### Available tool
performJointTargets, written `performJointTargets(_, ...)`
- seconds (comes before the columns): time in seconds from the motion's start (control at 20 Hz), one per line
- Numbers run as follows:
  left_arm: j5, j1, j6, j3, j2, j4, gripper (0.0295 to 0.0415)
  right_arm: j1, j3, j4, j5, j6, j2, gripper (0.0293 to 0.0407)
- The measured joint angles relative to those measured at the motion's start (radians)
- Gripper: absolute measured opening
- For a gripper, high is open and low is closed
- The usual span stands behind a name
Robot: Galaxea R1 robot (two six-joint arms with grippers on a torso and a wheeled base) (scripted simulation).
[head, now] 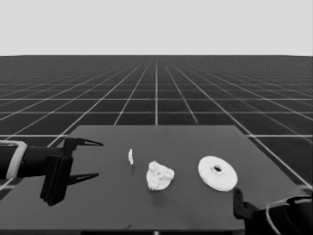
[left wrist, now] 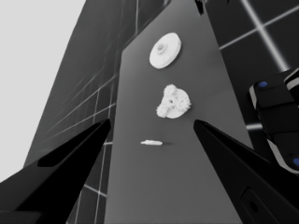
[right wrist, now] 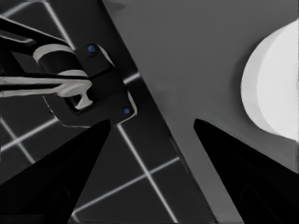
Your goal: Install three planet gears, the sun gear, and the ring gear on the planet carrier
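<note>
Gears are sitting clustered on the smaller round part [head: 160,176] mid-table, ready for capping; the larger round part [head: 217,173] is lying uncovered near the right edge (not yet placed). Left gripper [head: 92,159] is being held spread open over the left end, right gripper [right wrist: 149,128] open at the near right corner; a thin white piece [head: 130,156] is being left aside.

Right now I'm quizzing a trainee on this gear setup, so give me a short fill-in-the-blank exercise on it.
1. The cluster of gears sits on the smaller round part, between the thin white piece and the ____ round part.
2. The left gripper waits over the table's left end, its fingers ____.
3. The right gripper is parked near the table's ____ corner.

Missing words: larger; open; right
</note>
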Motion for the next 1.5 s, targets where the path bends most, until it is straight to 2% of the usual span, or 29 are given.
performJointTargets(0.15, 0.000, 0.000, 0.000, 0.000, 0.000, 0.000, 0.0385, -0.011, 0.026, -0.015, 0.008, -0.022, -0.030, 0.0385)
performJointTargets(0.2, 0.000, 0.000, 0.000, 0.000, 0.000, 0.000, 0.0385, 0.370, -0.174, 0.476, -0.140, 0.266, 0.071, 0.0396)
performJointTargets(0.25, 0.000, 0.000, 0.000, 0.000, 0.000, 0.000, 0.0385, 0.580, -0.451, 0.689, -0.248, 0.390, 0.205, 0.0392)
performJointTargets(0.3, 0.000, 0.000, 0.000, 0.000, 0.000, 0.000, 0.0385, 0.616, -0.666, 0.731, -0.326, 0.443, 0.309, 0.0389)
performJointTargets(0.35, 0.000, 0.000, 0.000, 0.000, 0.000, 0.000, 0.0385, 0.624, -0.813, 0.742, -0.375, 0.464, 0.381, 0.0387)
performJointTargets(0.45, 0.000, 0.000, 0.000, 0.000, 0.000, 0.000, 0.0385, 0.625, -0.973, 0.744, -0.422, 0.473, 0.458, 0.0385)
performJointTargets(0.65, 0.000, 0.000, 0.000, 0.000, 0.000, 0.000, 0.0385, 0.623, -1.059, 0.742, -0.444, 0.471, 0.500, 0.0385)
performJointTargets(0.7, 0.000, 0.000, 0.000, 0.000, 0.000, 0.000, 0.0385, 0.488, -1.032, 0.621, -0.330, 0.479, 0.487, 0.0385)
performJointTargets(0.75, 0.000, 0.000, 0.000, 0.000, 0.000, 0.000, 0.0385, 0.366, -1.056, 0.545, -0.262, 0.474, 0.499, 0.0385)
performJointTargets(0.85, 0.000, 0.000, 0.000, 0.000, 0.000, 0.000, 0.0385, 0.264, -1.130, 0.484, -0.196, 0.452, 0.536, 0.0385)
performJointTargets(0.95, 0.000, 0.000, 0.000, 0.000, 0.000, 0.000, 0.0385, 0.234, -1.166, 0.467, -0.172, 0.440, 0.554, 0.0385)
performJointTargets(1.15, 0.000, 0.000, 0.000, 0.000, 0.000, 0.000, 0.0385, 0.222, -1.183, 0.460, -0.161, 0.435, 0.563, 0.0385)
performJointTargets(1.2, 0.000, 0.000, 0.000, 0.000, 0.000, 0.000, 0.0385, 0.222, -1.184, 0.459, -0.160, 0.434, 0.563, 0.0349)
performJointTargets(1.5, 0.000, 0.000, 0.000, 0.000, 0.000, 0.000, 0.0385, 0.222, -1.185, 0.459, -0.160, 0.434, 0.563, 0.0348)
